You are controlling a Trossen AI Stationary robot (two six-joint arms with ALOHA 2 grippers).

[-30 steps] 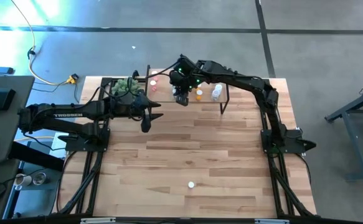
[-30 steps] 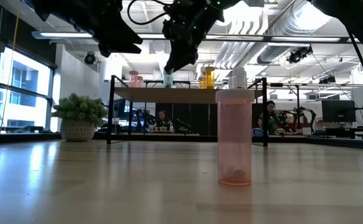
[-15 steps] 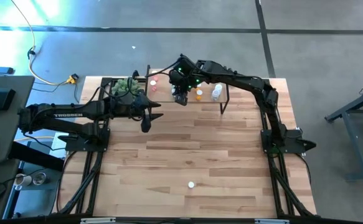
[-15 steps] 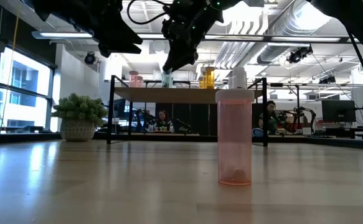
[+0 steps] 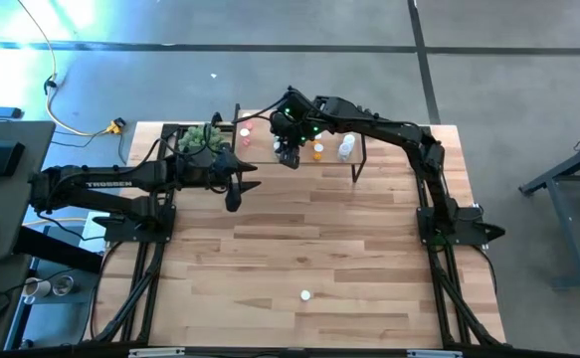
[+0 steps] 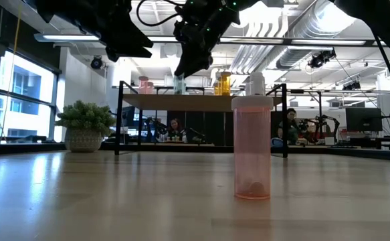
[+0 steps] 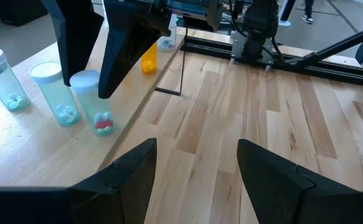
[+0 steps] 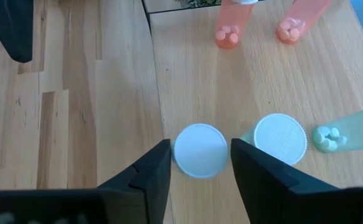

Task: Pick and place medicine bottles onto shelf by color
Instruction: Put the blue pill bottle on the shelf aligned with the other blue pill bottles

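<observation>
The shelf (image 5: 329, 159) stands at the table's far edge, with pink (image 8: 231, 25), green (image 8: 346, 134), orange (image 7: 149, 62) and clear (image 5: 346, 149) bottles standing on its wooden top. My right gripper (image 8: 200, 177) is open above the shelf, pointing down. Its fingers stand on either side of the white cap (image 8: 200, 151) of a pale green bottle (image 7: 97, 106), with a thin gap on each side. My left gripper (image 5: 232, 196) is open and empty, over the table by the shelf's left front corner. One pink bottle (image 6: 251, 150) stands upright near the table's front edge (image 5: 306, 295).
A small potted plant (image 5: 202, 139) stands at the shelf's left end, close to my left arm. The shelf's thin black legs (image 6: 120, 120) reach down to the table. Bare wooden tabletop (image 5: 309, 239) lies between the shelf and the lone pink bottle.
My right gripper has opened a little wider over the pale green bottle on the shelf. The bottle stays standing where it was.
</observation>
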